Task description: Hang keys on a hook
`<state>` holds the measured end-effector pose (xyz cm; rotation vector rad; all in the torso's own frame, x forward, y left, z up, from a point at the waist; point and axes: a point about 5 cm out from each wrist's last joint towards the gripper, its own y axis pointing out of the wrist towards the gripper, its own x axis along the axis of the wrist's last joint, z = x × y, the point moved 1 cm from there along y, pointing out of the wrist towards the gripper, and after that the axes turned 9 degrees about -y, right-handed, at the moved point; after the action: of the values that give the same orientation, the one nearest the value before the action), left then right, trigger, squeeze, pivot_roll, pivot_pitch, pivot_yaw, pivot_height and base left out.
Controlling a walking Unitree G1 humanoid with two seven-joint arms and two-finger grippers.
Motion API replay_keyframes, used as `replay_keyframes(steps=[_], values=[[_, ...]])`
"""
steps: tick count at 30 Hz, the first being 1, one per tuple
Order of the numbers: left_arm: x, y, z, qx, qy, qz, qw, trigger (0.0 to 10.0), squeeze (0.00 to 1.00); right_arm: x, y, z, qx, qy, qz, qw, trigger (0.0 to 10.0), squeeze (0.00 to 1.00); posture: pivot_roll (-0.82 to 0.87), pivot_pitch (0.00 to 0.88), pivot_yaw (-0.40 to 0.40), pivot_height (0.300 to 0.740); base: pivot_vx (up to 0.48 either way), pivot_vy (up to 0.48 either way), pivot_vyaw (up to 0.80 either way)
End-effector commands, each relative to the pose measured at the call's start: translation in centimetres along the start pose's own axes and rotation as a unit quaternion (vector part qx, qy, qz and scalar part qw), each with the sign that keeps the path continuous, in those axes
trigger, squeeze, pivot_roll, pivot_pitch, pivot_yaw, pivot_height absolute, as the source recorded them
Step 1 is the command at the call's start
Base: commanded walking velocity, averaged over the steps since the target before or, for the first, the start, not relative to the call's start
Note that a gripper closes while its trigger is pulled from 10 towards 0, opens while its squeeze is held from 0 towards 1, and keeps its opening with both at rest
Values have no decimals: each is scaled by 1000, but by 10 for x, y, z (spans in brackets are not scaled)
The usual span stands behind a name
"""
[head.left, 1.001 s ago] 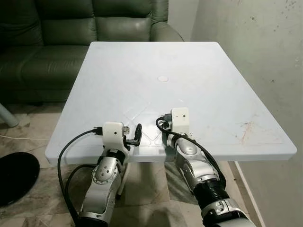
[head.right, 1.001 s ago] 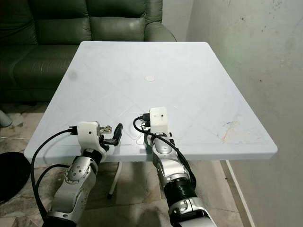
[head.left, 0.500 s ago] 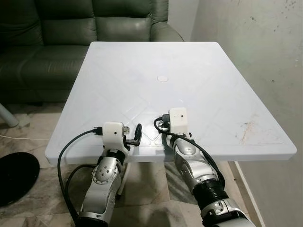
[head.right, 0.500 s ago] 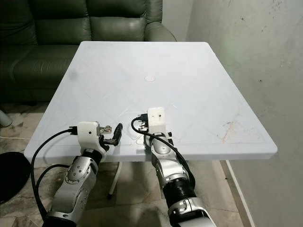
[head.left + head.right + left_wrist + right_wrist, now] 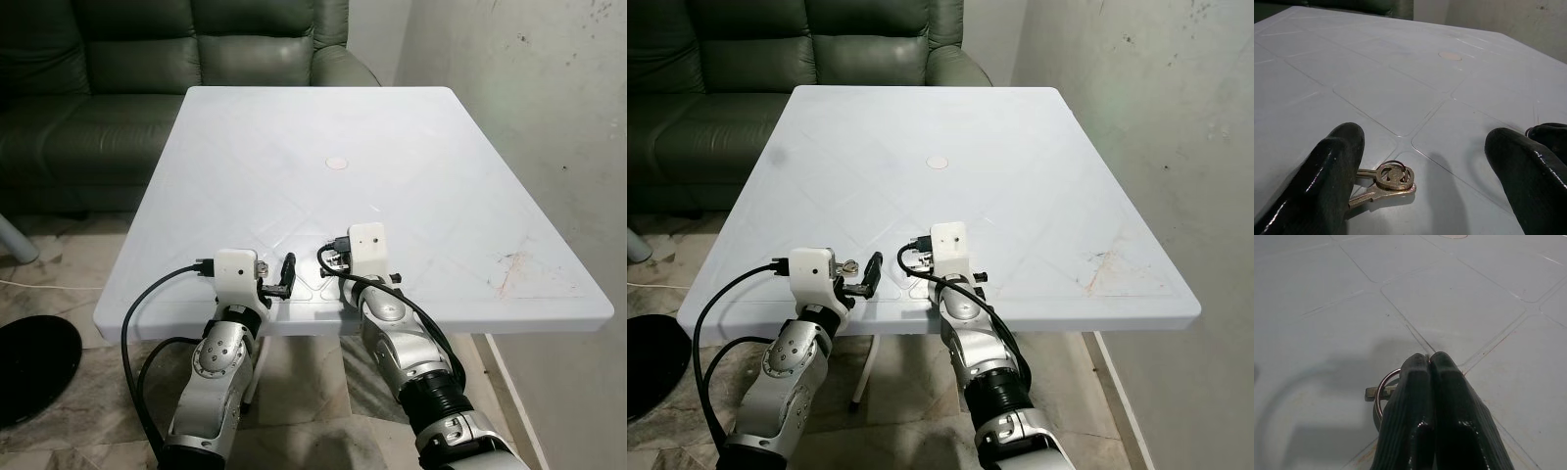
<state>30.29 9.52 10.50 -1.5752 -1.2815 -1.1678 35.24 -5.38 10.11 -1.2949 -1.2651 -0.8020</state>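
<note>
Here, keys [image 5: 1386,181] near table [image 5: 411,117] front edge

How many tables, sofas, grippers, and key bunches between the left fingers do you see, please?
table: 1
sofa: 1
grippers: 2, the left gripper and the right gripper
key bunch: 1
Total: 5
</note>
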Motion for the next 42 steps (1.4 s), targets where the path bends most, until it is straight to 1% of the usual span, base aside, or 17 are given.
replay_keyframes(steps=[1, 8, 11, 14, 15, 16, 17, 19, 20, 24, 25, 26, 27, 28, 33, 38, 42], values=[[-3, 0, -9, -6, -11, 1, 1000, 10000, 0, 4, 0, 3, 5, -4, -5, 1000, 0, 0, -19, 61, -42, 732, 0, 0, 0], [-2, 0, -8, -2, -12, -1, 1000, 10000, 0, 6, 0, 7, 12, -7, -10, 1000, 0, 0, -15, 60, -46, 732, 0, 0, 0], [-1, 0, -7, 1, -13, -5, 1000, 10000, 0, 10, 1, 1, -2, 10, -20, 1000, 0, 0, -12, 60, -49, 732, 0, 0, 0], [1, 2, -6, 4, -16, -9, 1000, 10000, 0, 29, -4, -4, 38, 92, -94, 991, 0, 0, -12, 55, -51, 732, 0, 0, 0], [2, 2, -6, 4, -19, -11, 1000, 10000, 0, 40, -10, -5, 81, 130, -150, 977, 0, 0, -13, 56, -51, 732, 0, 0, 0], [2, 2, -6, 4, -19, -11, 1000, 10000, 0, 40, -10, -5, 81, 130, -150, 977, 0, 0, -13, 56, -51, 732, 0, 0, 0], [3, 3, -6, 5, -26, -14, 1000, 10000, 0, 50, -17, -10, 88, 129, -209, 965, 0, 0, -13, 55, -51, 732, 0, 0, 0], [5, 4, -5, 5, -25, -21, 999, 10000, 0, 50, -18, -15, 95, 133, -211, 964, 0, 0, -14, 53, -50, 732, 0, 0, 0], [9, 6, -3, 6, -25, -31, 999, 10000, 0, 56, -23, -25, 88, 125, -244, 958, 0, 0, -13, 47, -51, 732, 0, 0, 0], [19, 11, 2, 8, -17, -43, 999, 10000, 0, 63, -31, -46, 65, 93, -287, 951, 0, 0, -11, 45, -51, 732, 0, 0, 0], [23, 13, 4, 9, -14, -53, 998, 10000, 0, 63, -31, -53, 50, 78, -285, 954, 2157, 0, -9, 44, -52, 732, 0, 0, 0], [30, 14, 6, 8, -14, -68, 998, 10000, 0, 61, -33, -60, 35, 63, -285, 956, 4941, 0, -9, 39, -49, 732, 0, 0, 0], [35, 16, 8, 8, -11, -76, 997, 10000, 0, 61, -35, -65, 27, 53, -288, 956, 9569, 0, -9, 39, -49, 732, 0, 0, 0], [37, 16, 9, 8, -9, -79, 997, 10000, 0, 61, -37, -67, 23, 48, -291, 955, 10000, 0, -9, 39, -49, 732, 0, 0, 0], [66, 24, 25, 15, -11, -127, 992, 10000, 0, 45, -46, -89, -10, 14, -268, 963, 10000, 0, -6, 30, -43, 732, 0, 0, 0], [66, 27, 32, -8, -28, -121, 992, 10000, 0, 30, -54, -97, -28, 19, -260, 965, 10000, 0, -14, 36, -40, 732, 0, 0, 0], [58, 31, 31, -23, -36, -93, 995, 10000, 0, 7, -58, -98, -51, 2, -218, 975, 10000, 0, -30, 46, -31, 732, 0, 0, 0]])
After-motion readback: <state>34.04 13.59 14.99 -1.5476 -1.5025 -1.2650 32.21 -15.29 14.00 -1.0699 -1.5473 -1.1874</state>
